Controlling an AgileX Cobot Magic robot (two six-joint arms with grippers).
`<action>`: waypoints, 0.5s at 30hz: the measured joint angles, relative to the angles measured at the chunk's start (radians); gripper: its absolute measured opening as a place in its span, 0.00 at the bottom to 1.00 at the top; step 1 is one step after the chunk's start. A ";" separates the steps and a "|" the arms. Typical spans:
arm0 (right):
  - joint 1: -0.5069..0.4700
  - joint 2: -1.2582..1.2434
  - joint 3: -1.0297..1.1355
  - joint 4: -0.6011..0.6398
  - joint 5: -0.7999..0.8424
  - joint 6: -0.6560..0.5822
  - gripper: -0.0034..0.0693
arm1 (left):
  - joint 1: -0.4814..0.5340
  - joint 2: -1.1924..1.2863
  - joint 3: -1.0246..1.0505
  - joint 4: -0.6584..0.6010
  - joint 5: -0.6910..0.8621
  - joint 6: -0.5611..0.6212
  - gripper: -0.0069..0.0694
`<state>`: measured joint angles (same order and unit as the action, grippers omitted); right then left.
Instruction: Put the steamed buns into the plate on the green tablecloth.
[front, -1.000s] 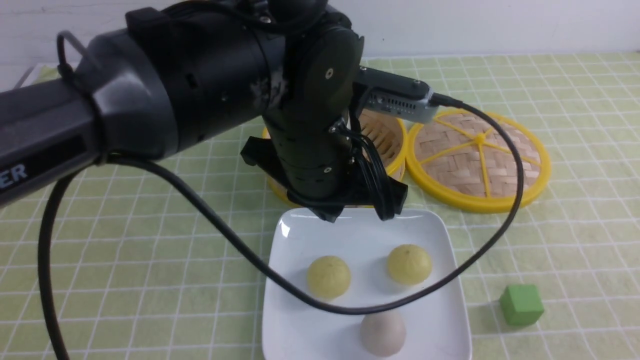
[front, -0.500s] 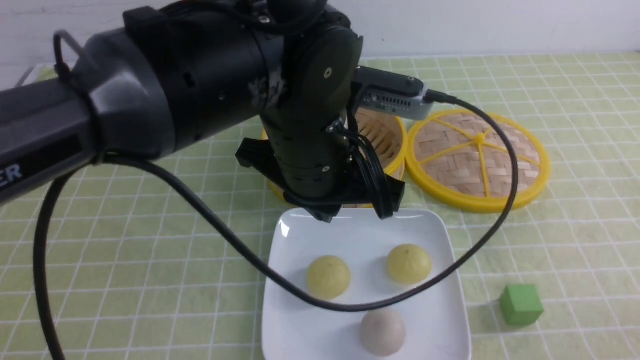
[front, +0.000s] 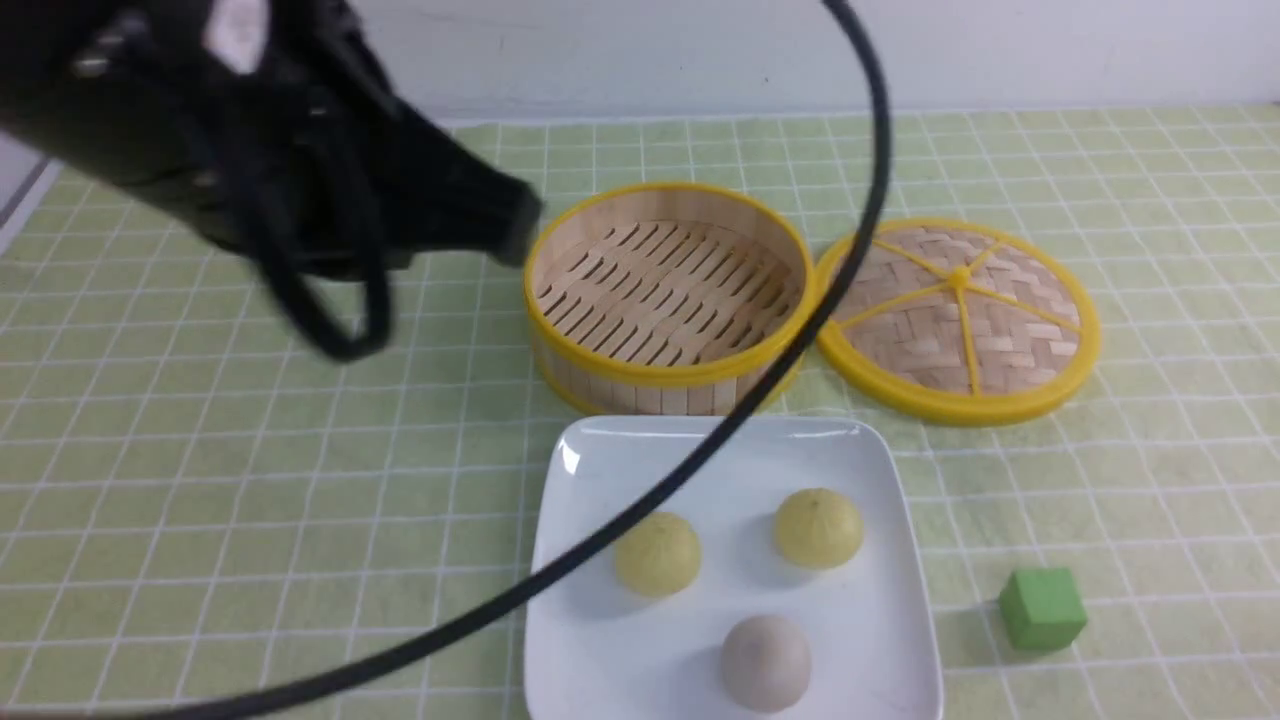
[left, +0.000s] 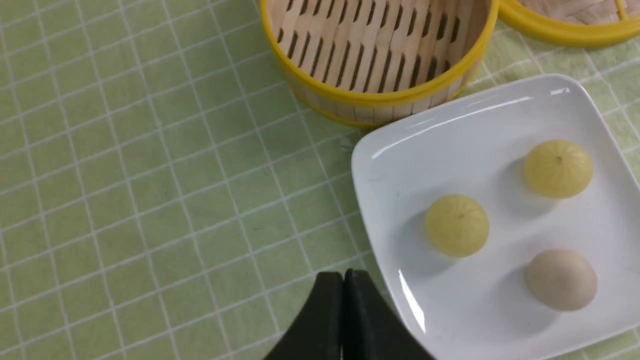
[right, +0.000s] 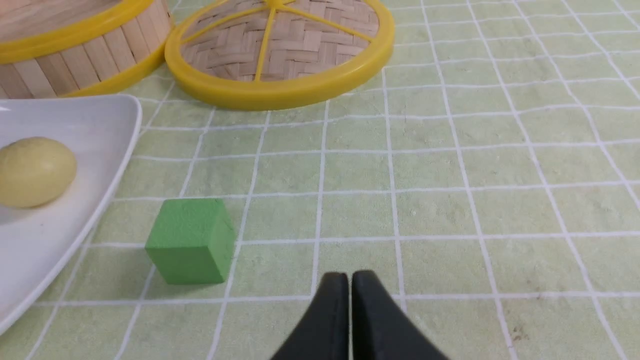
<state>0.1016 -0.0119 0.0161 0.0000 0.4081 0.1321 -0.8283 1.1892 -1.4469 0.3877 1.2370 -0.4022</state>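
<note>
All three steamed buns (front: 760, 580) (two yellow, one grey-white) sit on the white plate (front: 890, 470) at the bottom middle of the front view, on the green tablecloth (front: 250, 480), while the left tool (left: 343, 280) and right tool (right: 349, 282) are both clenched on nothing.

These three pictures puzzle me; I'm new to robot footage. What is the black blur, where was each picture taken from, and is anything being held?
The black blur is the robot's left arm with its cable, seen by a front camera between its two arms. The other two pictures come from cameras on each wrist, so the black tips there are the left end effector and right end effector. Both are shut and hold nothing. On the green tablecloth lies a white plate with three steamed buns, an empty bamboo steamer behind it, its woven lid alongside, and a green cube beside the plate.
</note>
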 joint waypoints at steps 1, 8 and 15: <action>0.000 0.000 0.000 0.000 0.000 0.000 0.09 | 0.000 -0.050 0.035 0.003 0.000 0.003 0.12; -0.001 0.000 0.001 0.000 -0.001 0.000 0.10 | 0.000 -0.367 0.342 -0.011 -0.057 -0.054 0.12; -0.001 0.000 0.001 0.000 -0.001 0.000 0.11 | 0.000 -0.614 0.803 -0.022 -0.617 -0.199 0.12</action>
<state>0.1004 -0.0119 0.0169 0.0000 0.4072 0.1321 -0.8283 0.5749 -0.6437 0.3655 0.6195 -0.6015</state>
